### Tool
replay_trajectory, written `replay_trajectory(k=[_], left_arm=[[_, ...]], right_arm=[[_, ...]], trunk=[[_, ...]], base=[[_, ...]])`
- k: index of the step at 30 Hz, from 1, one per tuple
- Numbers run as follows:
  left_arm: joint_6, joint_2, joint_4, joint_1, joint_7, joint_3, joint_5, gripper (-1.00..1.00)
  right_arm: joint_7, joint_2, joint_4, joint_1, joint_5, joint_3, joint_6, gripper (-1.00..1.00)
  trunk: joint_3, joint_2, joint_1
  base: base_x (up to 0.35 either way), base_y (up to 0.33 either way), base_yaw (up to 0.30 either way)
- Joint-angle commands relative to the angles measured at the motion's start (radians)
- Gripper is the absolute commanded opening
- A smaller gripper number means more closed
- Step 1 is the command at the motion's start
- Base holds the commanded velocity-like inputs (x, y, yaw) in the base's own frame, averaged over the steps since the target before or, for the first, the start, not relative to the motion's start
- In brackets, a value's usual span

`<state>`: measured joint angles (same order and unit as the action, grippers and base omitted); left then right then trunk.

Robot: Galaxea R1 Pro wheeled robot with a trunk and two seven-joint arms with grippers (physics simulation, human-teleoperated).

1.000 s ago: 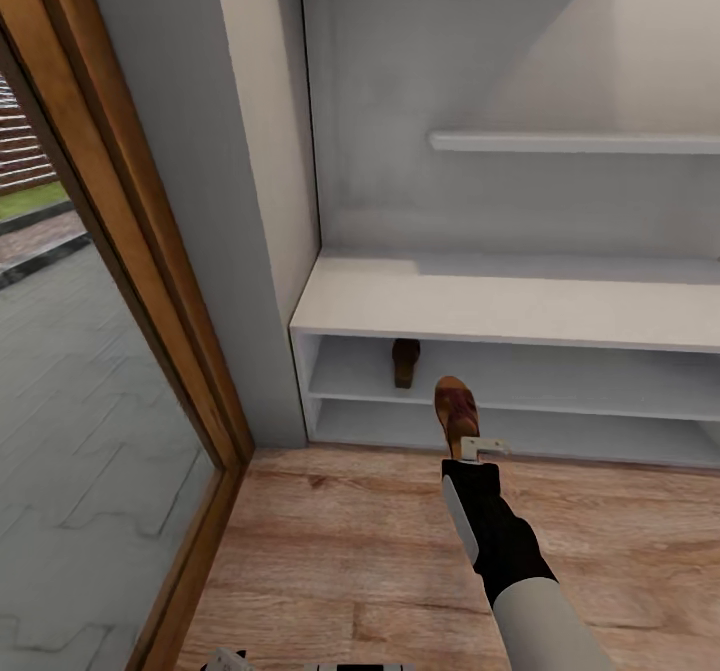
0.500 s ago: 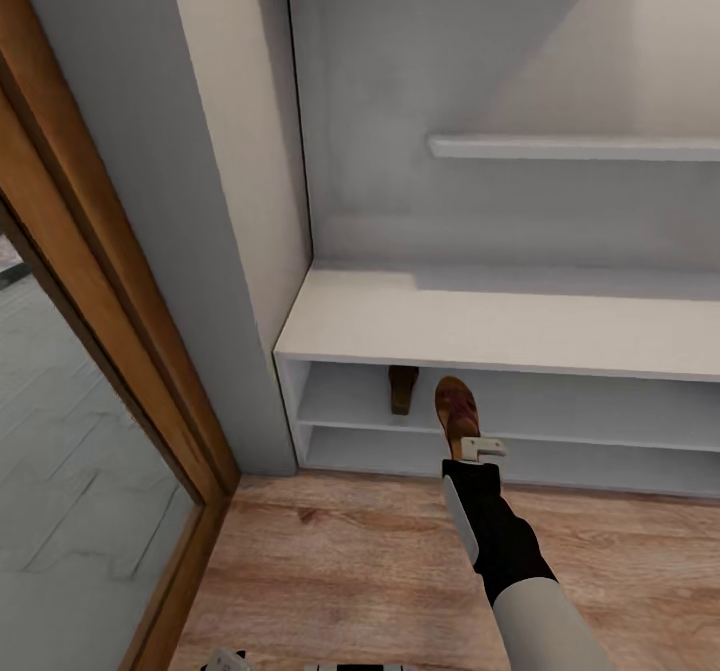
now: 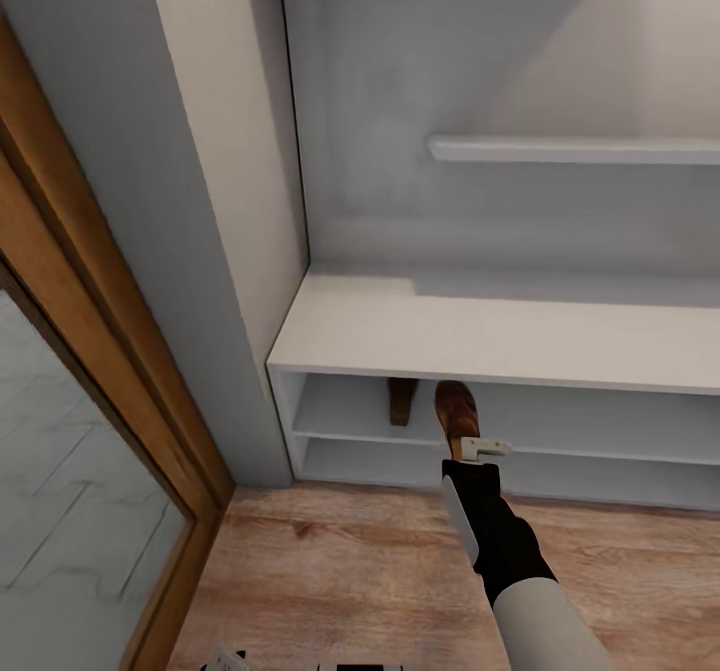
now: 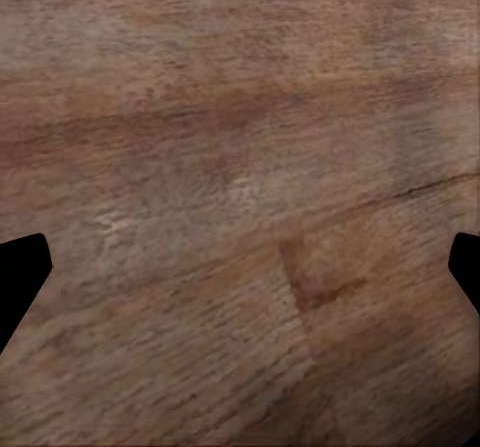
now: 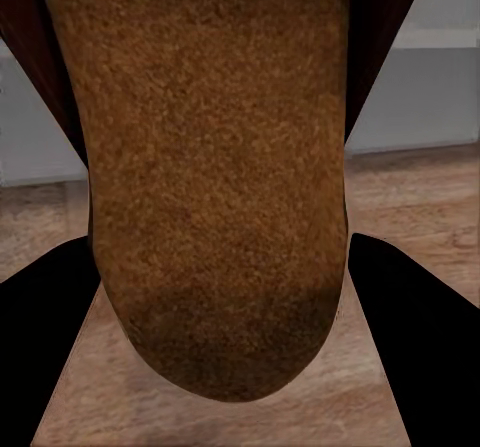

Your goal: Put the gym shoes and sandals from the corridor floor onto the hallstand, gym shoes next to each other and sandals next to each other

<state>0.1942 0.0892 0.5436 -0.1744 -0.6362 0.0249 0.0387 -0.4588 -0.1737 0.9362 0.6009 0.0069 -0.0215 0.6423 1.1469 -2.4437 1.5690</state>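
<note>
My right gripper (image 3: 466,447) is shut on a brown sandal (image 3: 455,413), holding it by the heel just in front of the upper shelf tier of the white hallstand (image 3: 500,331). The same sandal's tan footbed (image 5: 215,187) looms close in the right wrist view, between the dark fingers (image 5: 45,307). A second sandal (image 3: 402,399) lies on the upper tier, a little left of the held one and partly under the top board. My left gripper (image 4: 240,267) hangs open over bare wood-plank floor (image 4: 240,147). The gym shoes are out of view.
A white floating wall shelf (image 3: 575,148) hangs above the hallstand. A grey wall corner (image 3: 215,211) and a wood-framed glass door (image 3: 90,371) close in on the left. Wood floor (image 3: 380,571) lies in front of the rack.
The view has shifted, so the hallstand looks closer and lower. The right gripper keeps the sandal at the same spot in the picture, now nearer the upper tier's opening.
</note>
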Motion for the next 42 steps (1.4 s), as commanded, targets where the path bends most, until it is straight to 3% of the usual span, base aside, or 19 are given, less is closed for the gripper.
replay_trajectory(k=[1, 42], left_arm=[[0.005, 0.000, -0.001, 0.000, -0.004, 0.003, 0.004, 1.00], [0.005, 0.000, -0.001, 0.000, -0.003, 0.004, 0.006, 1.00]], right_arm=[[-0.001, -0.001, 0.001, 0.000, 0.001, -0.001, 0.005, -1.00], [-0.001, -0.001, 0.001, 0.000, 0.001, -0.001, 0.005, -1.00]], trunk=[[0.001, 0.000, 0.000], [0.001, 0.000, 0.000]], base=[[0.245, 0.000, 0.000], [0.092, 0.009, 0.000]])
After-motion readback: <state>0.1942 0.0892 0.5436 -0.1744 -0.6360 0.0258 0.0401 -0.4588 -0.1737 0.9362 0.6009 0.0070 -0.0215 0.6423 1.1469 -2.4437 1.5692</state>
